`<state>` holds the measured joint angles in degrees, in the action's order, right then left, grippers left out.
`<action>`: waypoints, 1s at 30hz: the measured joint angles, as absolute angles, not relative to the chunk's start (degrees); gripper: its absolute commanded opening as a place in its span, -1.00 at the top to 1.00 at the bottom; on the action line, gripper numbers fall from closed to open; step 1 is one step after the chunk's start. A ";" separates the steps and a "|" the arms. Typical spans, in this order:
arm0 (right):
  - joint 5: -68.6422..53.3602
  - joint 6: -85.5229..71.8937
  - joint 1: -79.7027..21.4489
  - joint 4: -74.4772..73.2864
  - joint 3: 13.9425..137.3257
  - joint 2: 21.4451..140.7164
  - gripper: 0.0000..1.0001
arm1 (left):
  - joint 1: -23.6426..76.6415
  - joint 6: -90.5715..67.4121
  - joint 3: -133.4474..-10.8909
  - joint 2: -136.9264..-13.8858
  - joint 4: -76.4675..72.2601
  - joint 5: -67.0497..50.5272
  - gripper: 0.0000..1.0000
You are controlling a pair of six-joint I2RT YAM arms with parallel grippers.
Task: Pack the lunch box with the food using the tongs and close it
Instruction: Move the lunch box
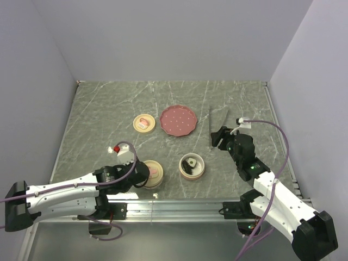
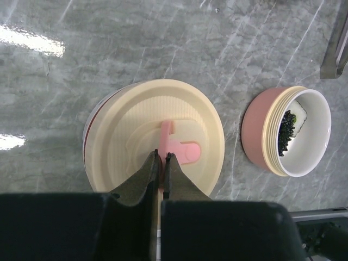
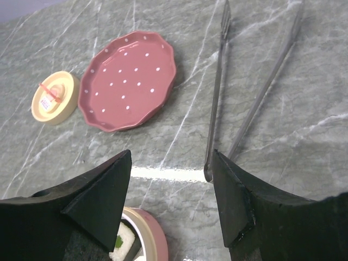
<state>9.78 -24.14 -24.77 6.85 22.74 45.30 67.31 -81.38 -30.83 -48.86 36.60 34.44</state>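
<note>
**A:** How far along is the packing?

**B:** Well on, I'd judge. Under the left gripper (image 2: 161, 159) a cream lid (image 2: 125, 125) already sits on its pot, nearer the arms than the pink plate (image 3: 128, 81) and to its left. The open bowl (image 2: 255, 130), also on the arms' side of the plate, holds food (image 2: 288, 130): a dark piece and a white-topped one. The plate itself is bare. That bowl is not yet covered, and a small lid (image 3: 54, 100) lies just left of the plate.

**A:** And the hands?

**B:** The left jaws are pressed together with their tips at the lid's pink tab (image 2: 185, 151). I cannot tell whether they pinch it. The right gripper (image 3: 171, 157) stands apart and holds nothing. The near end of the tongs (image 3: 217, 98) lies on the table beyond its open jaws, and the tongs rest flat just right of the plate.
</note>
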 measured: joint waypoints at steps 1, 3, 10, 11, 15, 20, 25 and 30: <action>9.43 -24.05 -24.77 6.90 22.74 45.30 -0.36 | 67.75 -81.80 -30.87 -49.06 36.73 35.00 0.99; 8.05 -23.59 -24.77 7.11 22.74 45.30 -0.36 | 68.53 -82.21 -30.89 -49.36 36.84 36.07 0.99; 0.01 -21.71 -24.93 10.28 22.46 45.30 -0.33 | 70.37 -81.73 -31.53 -50.17 38.33 38.00 0.36; -1.32 -21.47 -25.19 10.63 22.35 45.30 -0.32 | 70.57 -81.65 -31.53 -50.22 38.65 38.28 0.28; -4.10 -20.18 -30.41 12.29 22.26 46.65 -0.32 | 71.02 -81.12 -32.36 -50.11 40.14 39.09 0.14; -4.49 -18.74 -39.20 13.82 22.61 51.96 -0.29 | 71.44 -81.08 -32.73 -48.51 42.44 39.57 0.10; -4.21 -18.17 -44.95 15.35 22.63 56.42 -0.28 | 71.64 -81.19 -32.58 -44.97 42.78 39.72 0.11; -4.23 -17.82 -52.40 18.04 23.92 60.25 -0.24 | 71.68 -81.87 -30.85 -43.75 42.76 39.64 0.15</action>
<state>-4.23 -17.82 -52.40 18.04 23.92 60.25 71.68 -81.87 -30.85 -43.75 42.76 39.64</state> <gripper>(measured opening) 0.632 0.438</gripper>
